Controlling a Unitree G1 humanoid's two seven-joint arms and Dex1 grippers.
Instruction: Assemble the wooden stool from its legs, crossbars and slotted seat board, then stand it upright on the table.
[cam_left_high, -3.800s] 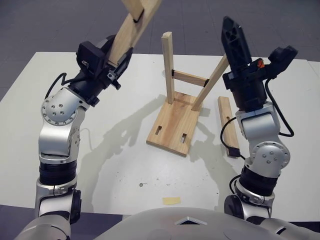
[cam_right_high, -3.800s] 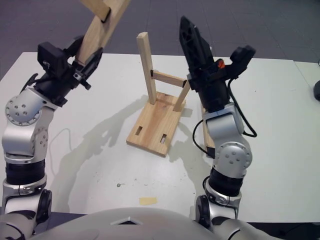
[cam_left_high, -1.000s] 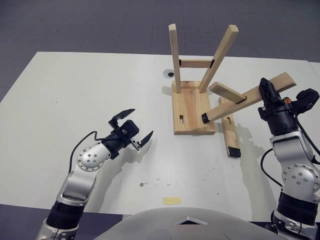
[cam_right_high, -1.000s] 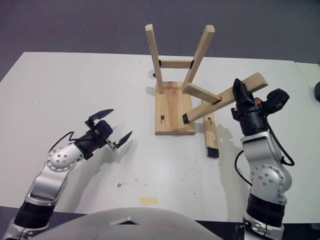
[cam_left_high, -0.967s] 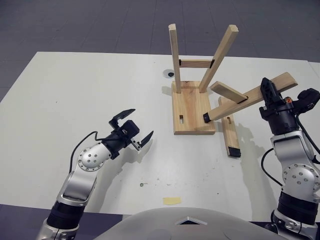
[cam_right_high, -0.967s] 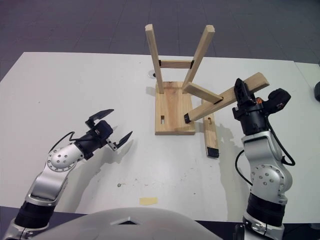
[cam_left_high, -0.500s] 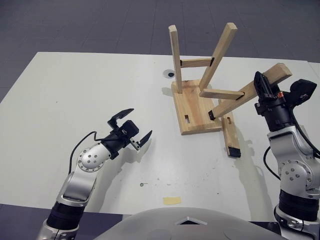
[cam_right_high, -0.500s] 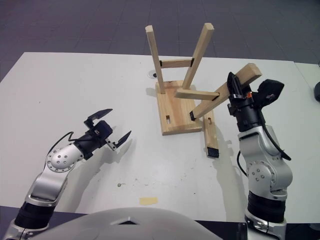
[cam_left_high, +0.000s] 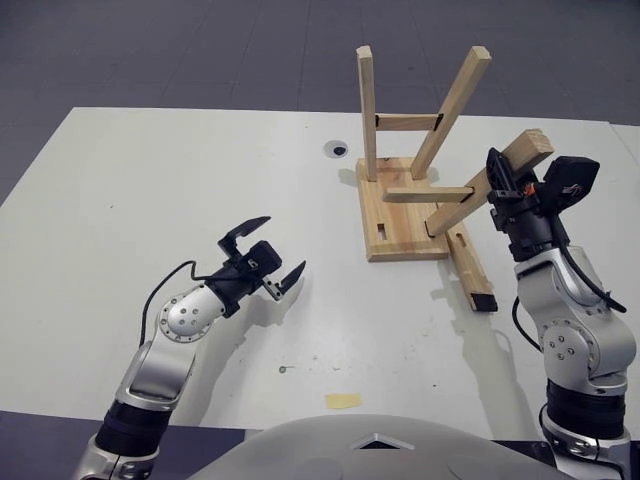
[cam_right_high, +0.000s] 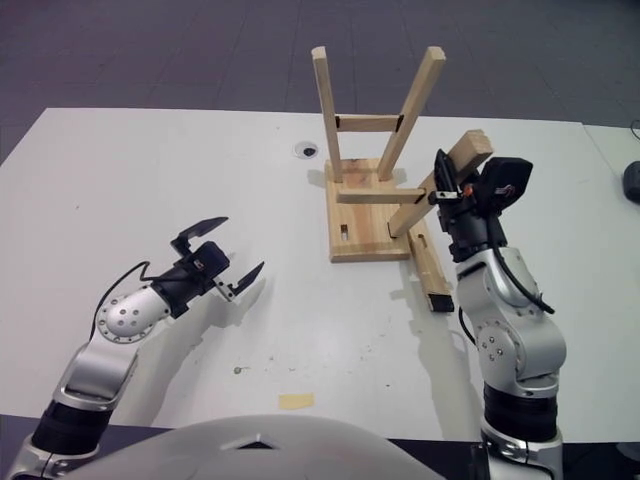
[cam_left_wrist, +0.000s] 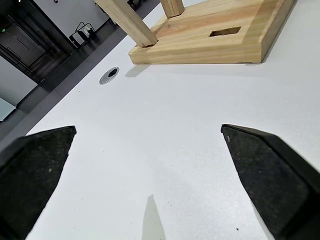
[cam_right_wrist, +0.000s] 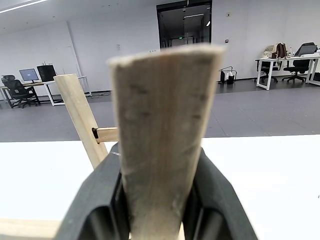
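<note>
Moved in the last half second: I log the right end effector carrying its leg in toward the seat board, which has turned squarer on the bench.

- Right end effector: clamped on that leg's upper end. The leg is tilted, its lower tip at the board's right edge, and its crossbar points left across the board.
- Left end effector: spread wide, low over the bench, well apart from the board.
- Loose leg: flat, just right of the board.

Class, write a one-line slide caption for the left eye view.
Right gripper holds a leg-and-crossbar piece at the seat board; left gripper hovers open above the table.
</note>
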